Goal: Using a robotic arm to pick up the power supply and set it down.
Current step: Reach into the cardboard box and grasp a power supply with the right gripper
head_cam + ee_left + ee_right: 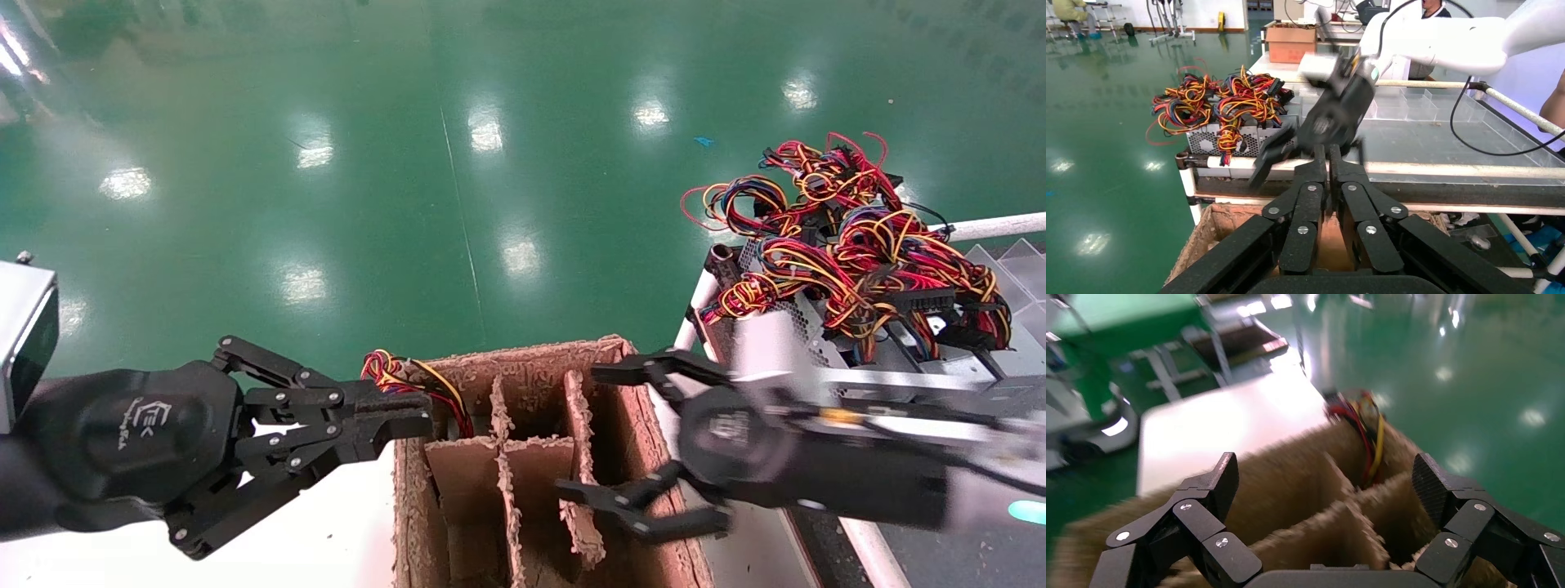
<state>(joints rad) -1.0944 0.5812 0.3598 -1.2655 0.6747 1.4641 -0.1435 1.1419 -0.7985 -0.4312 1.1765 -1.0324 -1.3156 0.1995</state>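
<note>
While wire-tangled power supplies (pixel 850 269) are sitting behind it, the right tool (pixel 629 445) is hovering spread over a divided cardboard box (pixel 531 457); the left tool (pixel 409 416), closed, is idling beside it.

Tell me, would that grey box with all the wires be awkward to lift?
Probably. The power supply is a metal case, so likely rigid and heavy for its size. Its wire bundle looks floppy and tangled with neighbouring wires, so it may snag or drag. The open right gripper holds nothing.

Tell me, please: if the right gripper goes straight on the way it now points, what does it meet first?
Probably the cardboard box: the open right gripper points at its dividers, though depth is unclear.
</note>
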